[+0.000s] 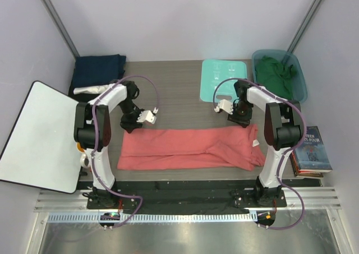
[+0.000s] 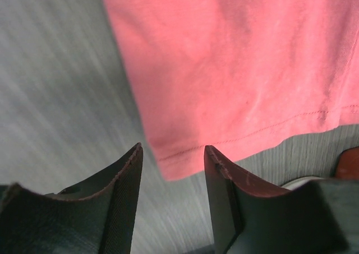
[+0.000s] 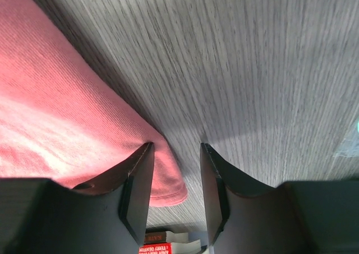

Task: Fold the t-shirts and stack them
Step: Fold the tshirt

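Note:
A coral-red t-shirt (image 1: 190, 147) lies folded into a long band across the near half of the table. My left gripper (image 1: 147, 116) hovers just beyond the shirt's far left corner. In the left wrist view this gripper (image 2: 173, 151) is open, and the hemmed corner of the shirt (image 2: 235, 69) lies past the fingertips, not gripped. My right gripper (image 1: 224, 105) hangs above the shirt's far right end. Seen from its wrist, the right gripper (image 3: 176, 146) is open, with the shirt's rounded edge (image 3: 56, 125) beside the left finger. A navy t-shirt (image 1: 100, 69) and a white one (image 1: 90, 89) lie at the back left.
A teal bin (image 1: 300, 77) at the back right holds a dark green t-shirt (image 1: 276, 74). A mint-green board (image 1: 223, 79) lies flat beside it. Books (image 1: 314, 150) are stacked at the right edge. A white panel (image 1: 39, 136) leans off the left side.

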Controlling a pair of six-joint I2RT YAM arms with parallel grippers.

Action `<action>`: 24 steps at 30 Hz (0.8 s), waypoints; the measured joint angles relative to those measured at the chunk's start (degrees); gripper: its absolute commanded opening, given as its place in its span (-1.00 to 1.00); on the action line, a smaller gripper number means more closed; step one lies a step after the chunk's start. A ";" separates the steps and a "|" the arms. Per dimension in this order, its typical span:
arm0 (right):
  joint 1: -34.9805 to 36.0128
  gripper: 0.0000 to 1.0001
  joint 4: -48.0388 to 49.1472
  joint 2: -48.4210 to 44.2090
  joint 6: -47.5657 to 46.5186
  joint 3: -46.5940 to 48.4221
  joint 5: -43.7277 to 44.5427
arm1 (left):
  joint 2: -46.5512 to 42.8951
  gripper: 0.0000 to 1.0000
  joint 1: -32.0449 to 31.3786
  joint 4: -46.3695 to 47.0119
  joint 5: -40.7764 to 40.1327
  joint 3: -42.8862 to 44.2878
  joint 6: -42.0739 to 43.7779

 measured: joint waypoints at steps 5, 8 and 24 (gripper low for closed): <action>0.00 -0.10 -0.39 0.00 -1.22 0.66 -0.15 | -3.19 0.17 0.04 0.63 0.61 0.66 -0.37; 0.00 -0.09 -0.48 0.04 -1.49 1.11 -0.17 | -3.56 0.20 0.02 0.92 0.55 0.63 -0.46; 0.15 -0.90 -2.14 2.27 -1.31 2.32 -0.07 | 3.26 -0.99 -2.19 4.46 -2.60 1.29 -3.34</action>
